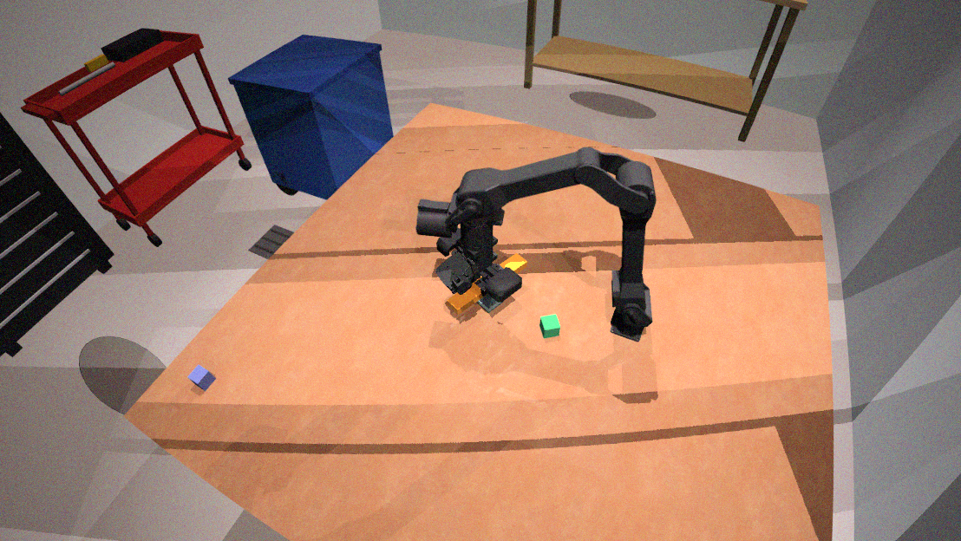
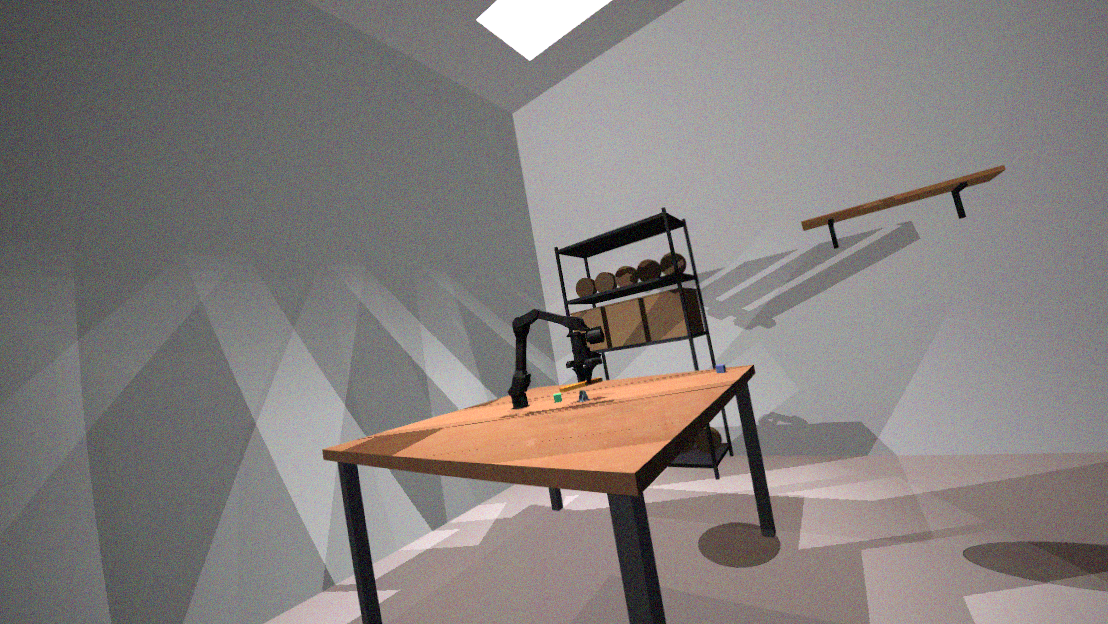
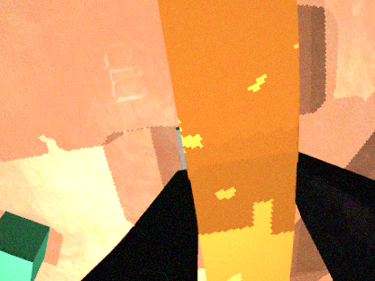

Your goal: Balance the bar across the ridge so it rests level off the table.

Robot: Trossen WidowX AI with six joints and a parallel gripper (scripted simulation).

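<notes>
The orange bar (image 1: 464, 299) (image 2: 572, 386) (image 3: 234, 104) is held off the table, clamped near its middle; in the exterior view it appears just above and behind the ridge. My gripper (image 1: 484, 278) (image 2: 585, 380) (image 3: 239, 173) is shut on the bar, with a black finger on each side. The small grey ridge (image 1: 490, 304) (image 2: 583, 396) stands on the table, mostly hidden by the gripper in the top view. In the wrist view only a thin blue-grey sliver of the ridge (image 3: 181, 150) shows at the bar's left edge. Whether bar and ridge touch, I cannot tell.
A green cube (image 1: 550, 325) (image 2: 557, 397) (image 3: 22, 239) sits on the table (image 1: 403, 484) (image 2: 496, 441) between the ridge and the arm's base. A small blue cube (image 1: 201, 377) (image 2: 720, 368) lies near the table's far corner, well away from the gripper.
</notes>
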